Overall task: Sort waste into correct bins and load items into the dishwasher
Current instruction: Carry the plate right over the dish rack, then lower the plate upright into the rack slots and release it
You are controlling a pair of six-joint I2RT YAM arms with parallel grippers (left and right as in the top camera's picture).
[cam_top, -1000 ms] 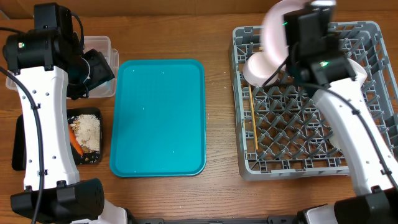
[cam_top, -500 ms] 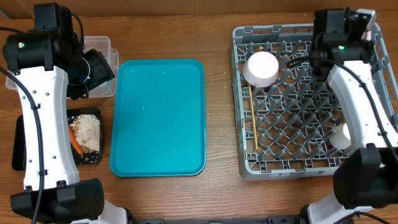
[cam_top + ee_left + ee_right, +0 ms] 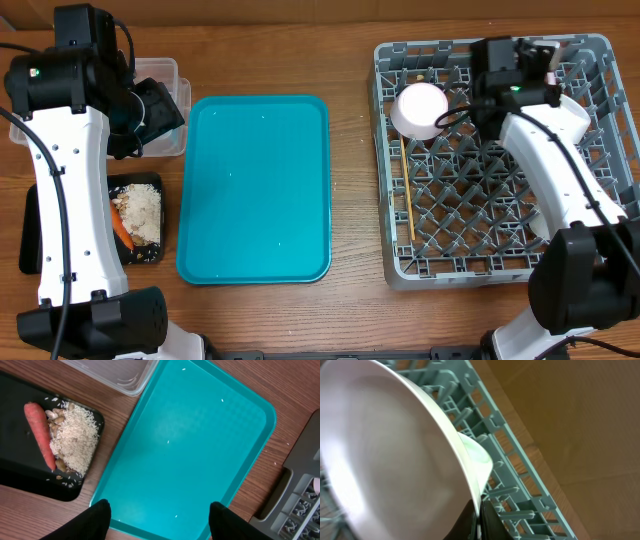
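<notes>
My right gripper (image 3: 479, 522) is shut on the rim of a white plate (image 3: 390, 450), held on edge over the back of the grey dish rack (image 3: 520, 460). In the overhead view it (image 3: 540, 58) is at the rack's (image 3: 470, 272) back right. A white bowl (image 3: 420, 108) sits at the rack's back left, with chopsticks (image 3: 408, 200) along its left side. A small white piece (image 3: 543, 222) shows beside my right arm. My left gripper (image 3: 160, 525) is open and empty above the teal tray (image 3: 190, 445). The carrot (image 3: 40, 435) and food scraps (image 3: 72, 442) lie in the black tray (image 3: 20, 465). Wrapper and tissue are out of view.
The clear tub (image 3: 160, 72) stands at the back left, partly under my left arm, next to the black tray (image 3: 35, 230). The flat teal tray (image 3: 255, 190) lies between the bins and the rack. A second white rim (image 3: 481, 457) shows behind the held plate.
My right gripper swung with the plate from the rack's back left to its back right corner, then came slightly back left. The left arm has not moved.
</notes>
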